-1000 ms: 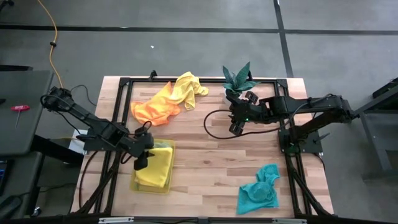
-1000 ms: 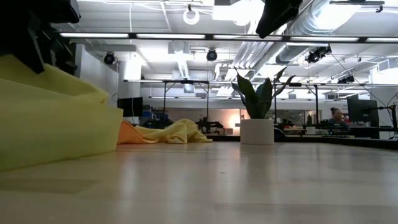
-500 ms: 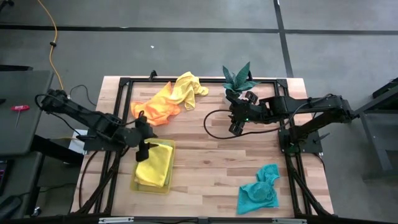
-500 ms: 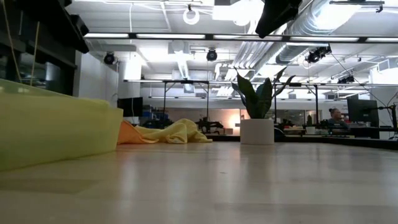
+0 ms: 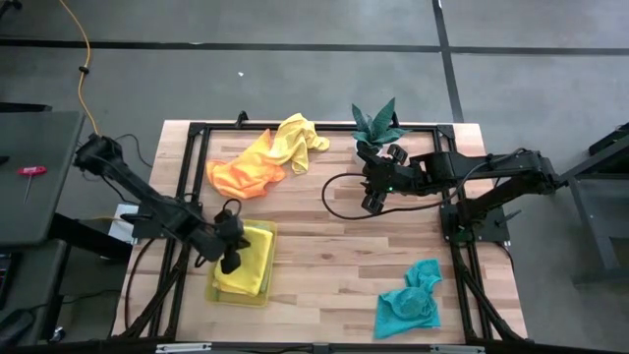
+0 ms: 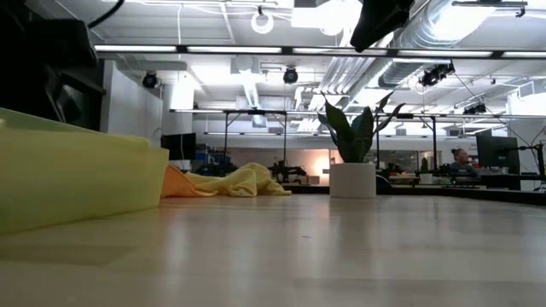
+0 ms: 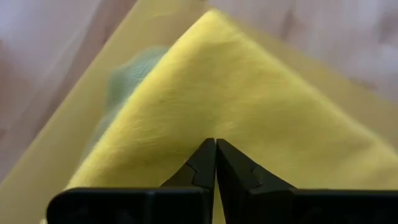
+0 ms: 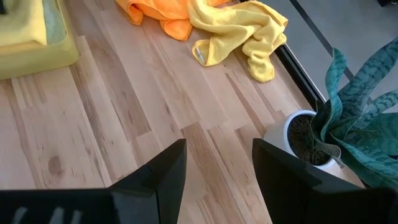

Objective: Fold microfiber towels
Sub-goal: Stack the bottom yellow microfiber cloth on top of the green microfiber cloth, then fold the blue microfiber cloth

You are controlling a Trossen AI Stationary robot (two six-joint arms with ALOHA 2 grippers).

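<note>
High view: left gripper point(image 5: 228, 264) sits low over the folded yellow towel point(image 5: 251, 265) that lies in the yellow tray point(image 5: 239, 296) at the table's left front. The towel's long axis runs front to back along the tray. Whether the tips touch the cloth can't be told from here. Right gripper point(image 5: 371, 200) hangs mid-table near the potted plant point(image 5: 375, 125), waiting. Three towels are not yet folded: the orange towel point(image 5: 241, 172) and crumpled yellow towel point(image 5: 300, 140) lie touching at the back left, the teal towel point(image 5: 410, 302) at the front right. The left arm is nearer the back pair, the right arm nearer the teal one, so which goes next turns on that.

Low view: tray wall point(image 6: 77, 183) fills the left, with the crumpled yellow towel point(image 6: 243, 180) and a sliver of orange towel point(image 6: 174, 182) behind it. The plant pot point(image 6: 353, 179) stands to the right. The left gripper's tips aren't visible.

Left wrist view: fingers point(image 7: 233, 171) pressed together tip to tip, clenched on nothing visible, with the folded yellow towel point(image 7: 249, 106) directly under and ahead. A greenish towel point(image 7: 127, 74) peeks out beneath it.

Right wrist view: fingers point(image 8: 163, 171) spread apart, empty. The crumpled yellow towel point(image 8: 242, 34) and orange towel point(image 8: 158, 15) are ahead, the plant point(image 8: 348, 93) off to one side.
</note>
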